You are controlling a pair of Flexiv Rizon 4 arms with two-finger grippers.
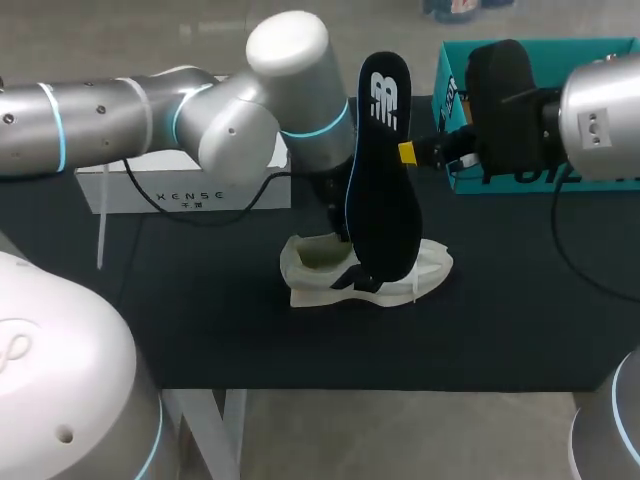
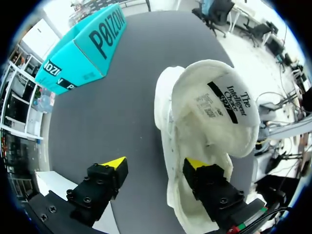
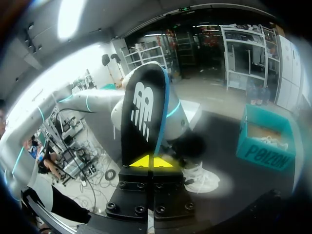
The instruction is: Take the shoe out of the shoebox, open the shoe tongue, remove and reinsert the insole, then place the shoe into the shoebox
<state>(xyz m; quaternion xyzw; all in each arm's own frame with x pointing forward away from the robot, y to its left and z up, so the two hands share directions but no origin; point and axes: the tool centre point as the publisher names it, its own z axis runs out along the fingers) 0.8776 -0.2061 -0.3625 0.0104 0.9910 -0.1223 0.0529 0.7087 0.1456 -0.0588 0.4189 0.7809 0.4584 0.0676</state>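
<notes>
A white shoe [image 1: 425, 268] lies on its sole on the black mat, toe pointing right. A black insole [image 1: 380, 170] stands upright, held in the air above the shoe. My right gripper [image 1: 408, 152] is shut on the insole's edge; in the right wrist view the insole [image 3: 144, 114] rises from between the closed yellow tips [image 3: 151, 161]. My left gripper [image 2: 155, 163] is open at the heel, one finger [image 2: 204, 178] inside the shoe [image 2: 165, 112], the other [image 2: 109, 173] outside, clear of the side wall. The tongue [image 2: 219, 105] is folded forward, showing its label.
The teal shoebox [image 1: 455, 95] stands open at the back right, behind my right arm, and shows again as the teal shoebox [image 2: 87, 44] ahead of the left gripper. A white box [image 1: 190, 190] with a cable in front sits at the back left.
</notes>
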